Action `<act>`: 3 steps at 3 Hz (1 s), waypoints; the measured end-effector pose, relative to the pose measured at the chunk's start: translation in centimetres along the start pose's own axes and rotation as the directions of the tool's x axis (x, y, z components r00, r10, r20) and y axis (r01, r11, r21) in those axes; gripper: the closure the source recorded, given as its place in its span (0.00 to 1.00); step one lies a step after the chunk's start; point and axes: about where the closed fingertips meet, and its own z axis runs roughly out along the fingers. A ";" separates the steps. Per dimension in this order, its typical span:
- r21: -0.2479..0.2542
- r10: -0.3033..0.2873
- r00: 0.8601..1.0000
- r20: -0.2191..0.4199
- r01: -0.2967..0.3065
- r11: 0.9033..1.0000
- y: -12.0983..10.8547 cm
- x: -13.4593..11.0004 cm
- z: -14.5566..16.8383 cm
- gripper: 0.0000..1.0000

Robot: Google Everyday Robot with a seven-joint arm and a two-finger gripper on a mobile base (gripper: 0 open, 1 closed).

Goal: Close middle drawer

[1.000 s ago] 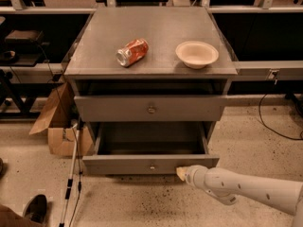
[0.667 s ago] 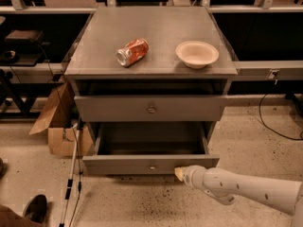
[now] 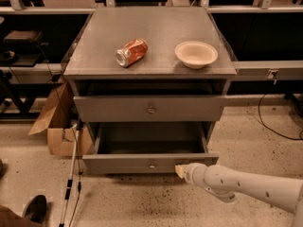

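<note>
The middle drawer (image 3: 118,163) is the lower grey front in view. It is pulled out towards me and its deep tray shows empty. A small round knob (image 3: 152,165) sits at the centre of the front. My gripper (image 3: 180,170), at the tip of the white arm (image 3: 241,186) coming in from the lower right, is against the drawer front just right of the knob.
The drawer above (image 3: 150,109) is pulled out slightly. On the cabinet top lie a crushed red can (image 3: 131,52) and a beige bowl (image 3: 196,54). A cardboard box (image 3: 57,126) and a thin white pole (image 3: 70,178) stand at the left. A shoe (image 3: 35,208) is at the lower left and a cable (image 3: 274,126) at the right.
The gripper tip has shifted only slightly along the drawer front. The middle drawer stands open as before.
</note>
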 end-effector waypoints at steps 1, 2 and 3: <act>0.000 0.000 1.000 0.000 0.000 1.000 0.0 0.1 -0.1 1.00; 0.003 0.003 1.000 0.005 -0.003 1.000 -0.2 -0.4 -0.2 1.00; 0.006 0.016 1.000 0.008 -0.016 1.000 -0.3 -1.2 -0.6 1.00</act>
